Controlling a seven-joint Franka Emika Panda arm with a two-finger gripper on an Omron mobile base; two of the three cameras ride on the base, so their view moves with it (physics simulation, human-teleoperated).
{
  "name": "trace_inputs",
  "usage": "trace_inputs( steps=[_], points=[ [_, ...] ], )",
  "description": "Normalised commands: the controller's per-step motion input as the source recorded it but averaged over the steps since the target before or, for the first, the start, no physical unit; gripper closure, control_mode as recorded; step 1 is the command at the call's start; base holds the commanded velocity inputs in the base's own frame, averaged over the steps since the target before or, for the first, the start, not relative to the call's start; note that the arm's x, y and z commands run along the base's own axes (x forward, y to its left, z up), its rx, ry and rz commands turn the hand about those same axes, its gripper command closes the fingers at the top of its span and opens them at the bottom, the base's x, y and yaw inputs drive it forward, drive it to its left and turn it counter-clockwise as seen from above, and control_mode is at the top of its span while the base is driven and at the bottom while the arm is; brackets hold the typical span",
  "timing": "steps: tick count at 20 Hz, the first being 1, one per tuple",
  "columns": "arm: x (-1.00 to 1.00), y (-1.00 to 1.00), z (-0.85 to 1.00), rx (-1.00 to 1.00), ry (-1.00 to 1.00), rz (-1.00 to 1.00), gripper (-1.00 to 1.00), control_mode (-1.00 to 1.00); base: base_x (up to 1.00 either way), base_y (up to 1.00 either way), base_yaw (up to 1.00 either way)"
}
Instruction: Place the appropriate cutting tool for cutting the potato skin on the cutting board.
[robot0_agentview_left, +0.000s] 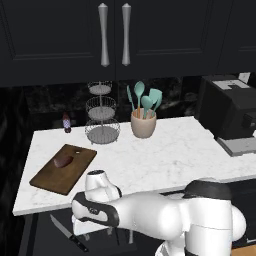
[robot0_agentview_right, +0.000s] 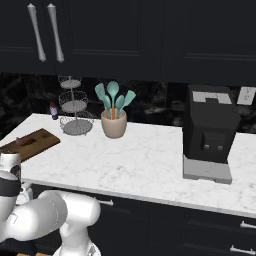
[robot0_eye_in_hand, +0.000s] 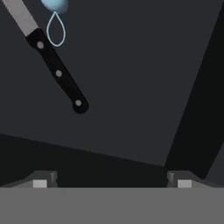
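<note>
Two dark fingertips (robot0_eye_in_hand: 43, 179) rise at the bottom corners of the hand view, so the jaws stand wide apart with nothing between them. The gripper (robot0_eye_in_hand: 112, 181) looks at a dark surface below the table edge. At the upper left of that frame lies the knife (robot0_eye_in_hand: 57, 72), black handle pointing toward lower right. Just beside its blade, at the top edge, sits the peeler (robot0_eye_in_hand: 54, 5): a light blue handle end with a thin wire loop hanging from it; the rest is cut off.

It looks light, stiff and small, probably smooth, so it could slip or skid when nudged. The handle's middle seems the best hold, clear of the knife.

In the left base view the board (robot0_agentview_left: 64, 168) lies at the table's (robot0_agentview_left: 165, 150) left end, carrying the potato (robot0_agentview_left: 63, 161).
</note>
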Motion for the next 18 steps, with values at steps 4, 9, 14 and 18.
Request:
trace_inputs(
  steps=[4,9,14,18],
  points=[
    [0.00,0.01,-0.16,0.00,0.14,-0.15,-1.00,-1.00,0.00,0.00,0.00],
    [0.00,0.06,-0.22,-0.04,0.11,-0.12,-1.00,-1.00,0.00,0.00,0.00],
    [-0.15,0.03,-0.22,-0.06,0.02,-0.12,-1.00,-1.00,0.00,0.00,0.00],
    [-0.45,0.00,-0.27,-0.06,0.04,-0.14,-1.00,-1.00,0.00,0.00,0.00]
  ],
)
